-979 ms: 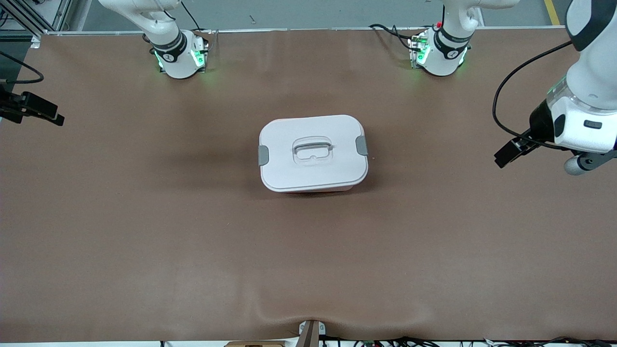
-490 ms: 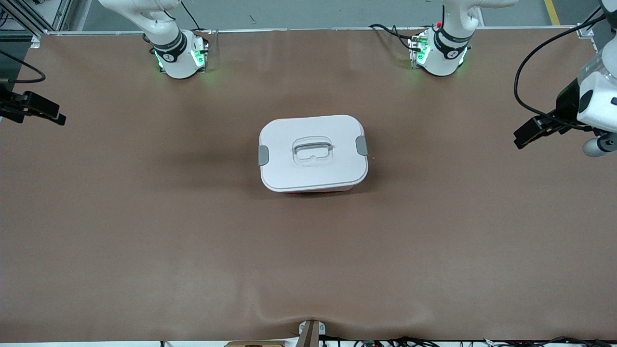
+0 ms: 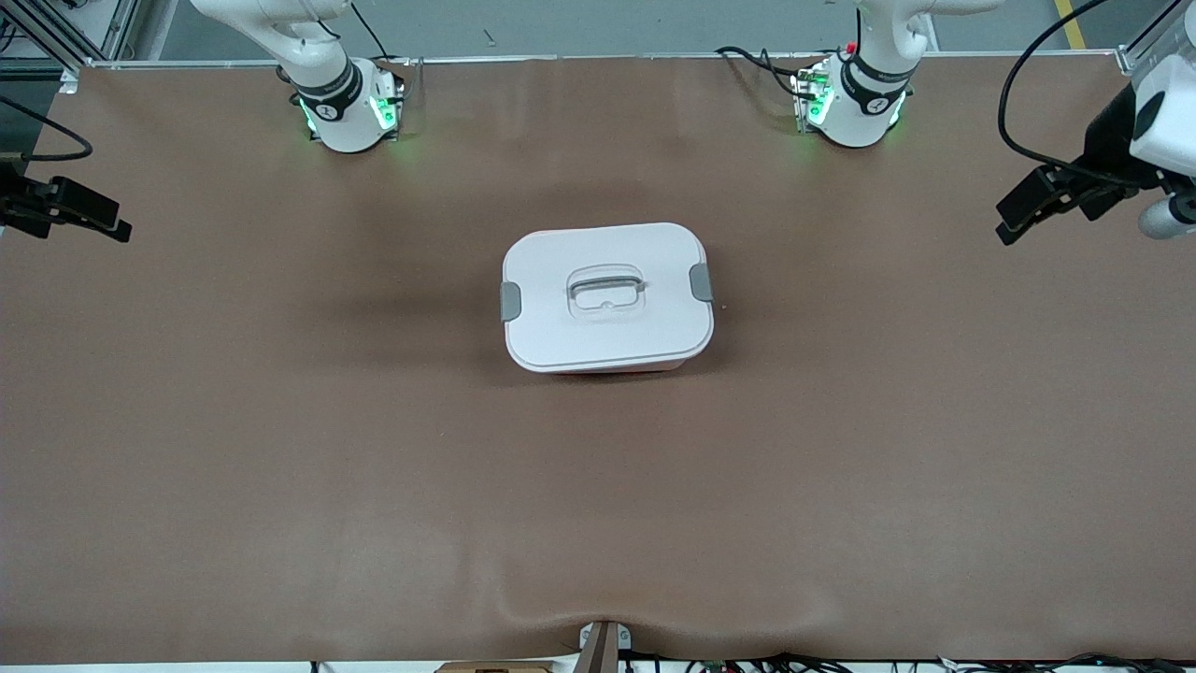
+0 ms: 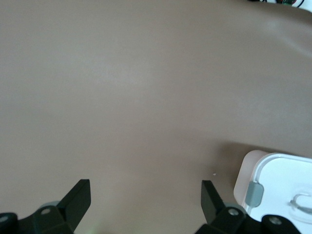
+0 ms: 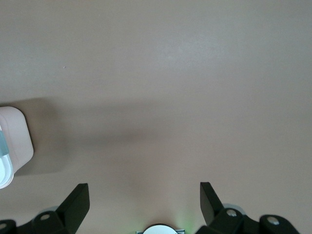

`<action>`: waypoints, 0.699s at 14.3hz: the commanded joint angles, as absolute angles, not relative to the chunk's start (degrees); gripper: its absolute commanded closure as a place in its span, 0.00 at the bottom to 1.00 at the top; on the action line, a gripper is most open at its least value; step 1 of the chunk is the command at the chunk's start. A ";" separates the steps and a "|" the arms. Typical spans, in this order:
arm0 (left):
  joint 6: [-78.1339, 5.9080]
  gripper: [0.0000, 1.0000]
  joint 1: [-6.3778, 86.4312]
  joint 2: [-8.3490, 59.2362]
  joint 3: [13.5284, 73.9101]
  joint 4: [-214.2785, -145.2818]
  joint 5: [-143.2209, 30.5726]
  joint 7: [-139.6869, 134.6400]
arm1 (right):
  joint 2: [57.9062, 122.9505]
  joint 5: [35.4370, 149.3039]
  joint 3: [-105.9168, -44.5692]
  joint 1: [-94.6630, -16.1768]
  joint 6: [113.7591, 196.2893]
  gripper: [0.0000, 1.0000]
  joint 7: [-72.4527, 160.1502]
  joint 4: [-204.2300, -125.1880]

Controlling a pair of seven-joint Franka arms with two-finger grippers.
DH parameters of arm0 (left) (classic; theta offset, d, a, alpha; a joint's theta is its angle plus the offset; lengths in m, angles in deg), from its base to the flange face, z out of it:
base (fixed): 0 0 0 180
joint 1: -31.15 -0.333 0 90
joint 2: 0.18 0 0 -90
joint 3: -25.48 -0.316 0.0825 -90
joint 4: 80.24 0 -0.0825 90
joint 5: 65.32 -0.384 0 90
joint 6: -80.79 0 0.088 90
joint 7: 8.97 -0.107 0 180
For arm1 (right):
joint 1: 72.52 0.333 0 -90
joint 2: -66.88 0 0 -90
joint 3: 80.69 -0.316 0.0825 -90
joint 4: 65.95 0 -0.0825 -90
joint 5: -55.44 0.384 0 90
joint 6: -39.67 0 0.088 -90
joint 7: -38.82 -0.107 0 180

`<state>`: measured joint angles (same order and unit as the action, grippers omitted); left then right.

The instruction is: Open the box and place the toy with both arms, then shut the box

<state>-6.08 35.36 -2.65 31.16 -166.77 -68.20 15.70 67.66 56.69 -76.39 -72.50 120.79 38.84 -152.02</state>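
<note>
From high above we look down across the whole table [image 3: 280,486], facing the bases at twelve o'clock. Our two wrist views hang nearer the surface at either end, looking down between their fingers. All three share the box [image 3: 607,297] [image 4: 278,187] [image 5: 12,146].

Robotics laboratory: two arm bases [image 3: 350,107] with green status lights bolted to a brown-matted counter [image 3: 280,449], loose cabling [image 3: 747,58], grey workshop floor [image 3: 607,23] with yellow marking.
</note>
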 commanded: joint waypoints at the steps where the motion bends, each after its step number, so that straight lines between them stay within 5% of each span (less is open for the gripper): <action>1: -6.58 0.00 34.14 -5.19 31.46 -169.98 -67.25 10.83 | 68.37 55.96 -76.21 -72.08 119.65 0.00 38.73 -150.41; 10: -7.10 0.00 33.96 -5.36 29.00 -171.21 -61.36 6.50 | 68.28 55.79 -76.12 -72.43 119.74 0.00 38.73 -150.24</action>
<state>-6.21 34.57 -3.93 29.80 -169.35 -62.79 7.96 67.67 56.61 -76.28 -72.52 120.79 38.84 -151.93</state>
